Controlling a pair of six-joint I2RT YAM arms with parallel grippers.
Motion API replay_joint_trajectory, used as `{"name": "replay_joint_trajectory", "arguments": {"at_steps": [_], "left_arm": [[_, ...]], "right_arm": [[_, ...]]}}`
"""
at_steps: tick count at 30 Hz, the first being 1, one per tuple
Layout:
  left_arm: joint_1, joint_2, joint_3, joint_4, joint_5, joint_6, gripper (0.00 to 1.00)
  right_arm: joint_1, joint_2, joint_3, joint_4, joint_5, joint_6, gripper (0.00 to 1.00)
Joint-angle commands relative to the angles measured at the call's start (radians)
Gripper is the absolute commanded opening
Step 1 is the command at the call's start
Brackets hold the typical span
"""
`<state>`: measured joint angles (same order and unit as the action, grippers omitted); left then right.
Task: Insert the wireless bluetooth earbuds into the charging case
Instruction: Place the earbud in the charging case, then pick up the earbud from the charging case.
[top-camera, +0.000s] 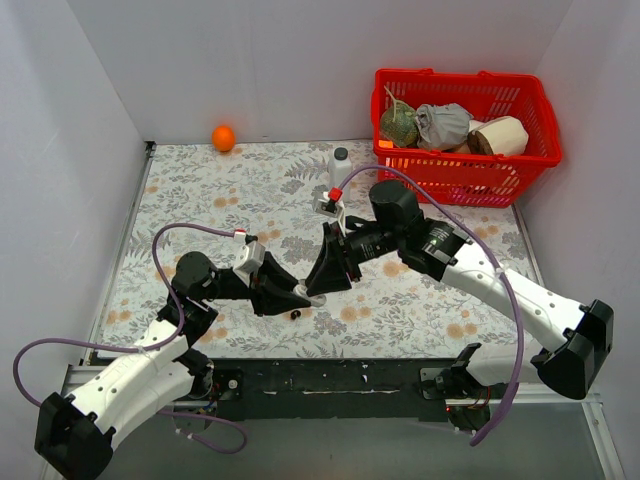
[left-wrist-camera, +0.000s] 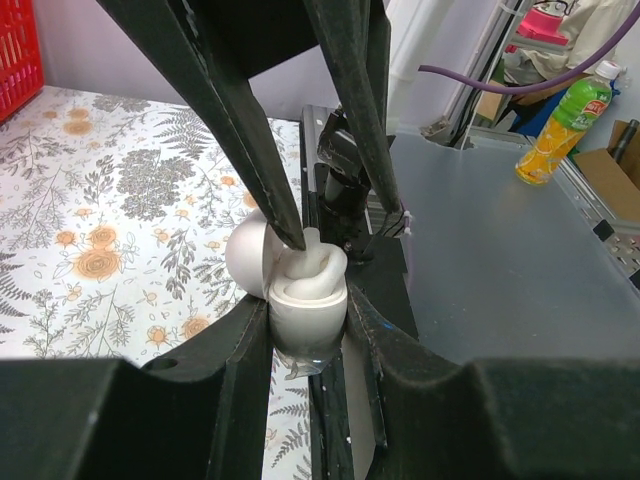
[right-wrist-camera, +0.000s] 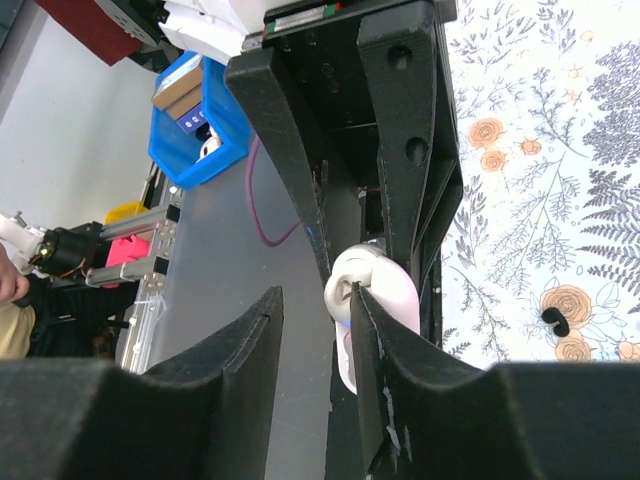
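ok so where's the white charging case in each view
Top external: the charging case is a white speck mid-table, between the two arms.
Left wrist: centre, clamped by the left gripper, lid open.
Right wrist: centre, just beside the right gripper.
Shared landmark: the floral table cover, seen in all three.
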<state>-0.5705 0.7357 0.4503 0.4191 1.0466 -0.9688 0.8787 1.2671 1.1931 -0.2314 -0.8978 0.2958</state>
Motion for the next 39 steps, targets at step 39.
{"name": "replay_joint_trajectory", "arguments": {"at_steps": [39], "left_arm": [[-0.002, 0.010, 0.016, -0.056, -0.163, -0.045, 0.00]], "right_arm": [[0.316, 0.051, 0.367, -0.479, 0.893, -0.291, 0.39]]}}
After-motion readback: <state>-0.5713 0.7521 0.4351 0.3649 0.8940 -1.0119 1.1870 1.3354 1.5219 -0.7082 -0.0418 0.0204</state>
